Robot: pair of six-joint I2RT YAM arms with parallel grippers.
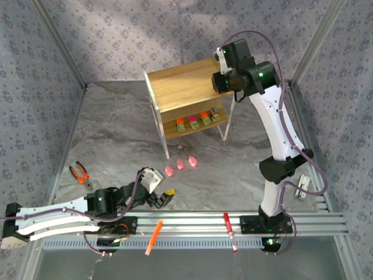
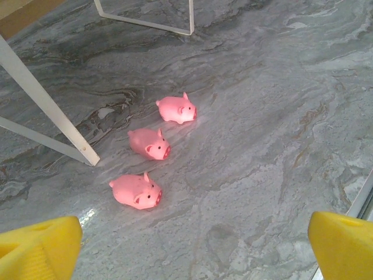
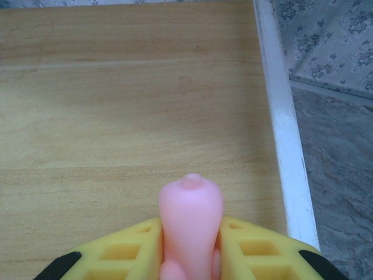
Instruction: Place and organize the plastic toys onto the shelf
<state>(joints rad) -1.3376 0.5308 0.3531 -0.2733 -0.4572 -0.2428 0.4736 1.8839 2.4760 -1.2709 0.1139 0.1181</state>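
The right tool (image 3: 191, 252) is clamped on a small pink plastic pig figure (image 3: 191, 213), its yellow pads pressing both flanks. It holds the pig above the top board of the two-tier light wooden shelf with thin white metal legs (image 3: 116, 116). From the top view, the pig is near the front right corner of that board, close to the white frame rail. Whether the pig touches the wood I cannot tell. The step in hand, as I judge it, is setting this pig down on the top board.

On the lower board, four small blocky plastic toys (image 1: 198, 119) with coloured tops stand in a row, so that group looks done. Three more pink plastic pigs (image 2: 149, 143) lie in a diagonal line on the grey marbled counter (image 2: 280, 116), near the shelf's front left leg. The left tool (image 1: 162, 197) hovers low by the counter's near edge. Its yellow fingers (image 2: 38, 248) are wide apart, holding nothing, and point at those pigs.

The next move calls for opening the pads to release the held pig on the board, far enough from the rail not to roll off. The tool should then lift straight up. Three pigs are then left to fetch, so room for them should be kept along the top board.
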